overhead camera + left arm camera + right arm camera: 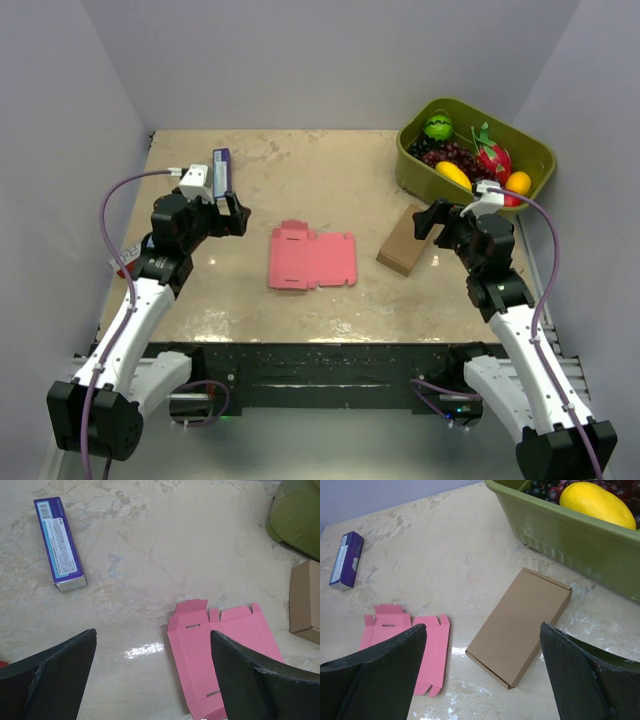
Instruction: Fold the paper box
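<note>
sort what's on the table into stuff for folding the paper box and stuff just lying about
For the job: paper box, a flat pink sheet.
Lying about: purple carton; brown cardboard box; green fruit tub.

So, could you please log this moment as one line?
paper box: flat, unfolded, mid-table | left gripper: open, empty | right gripper: open, empty

White-and-black arms [135, 315], purple cables [104, 215]
</note>
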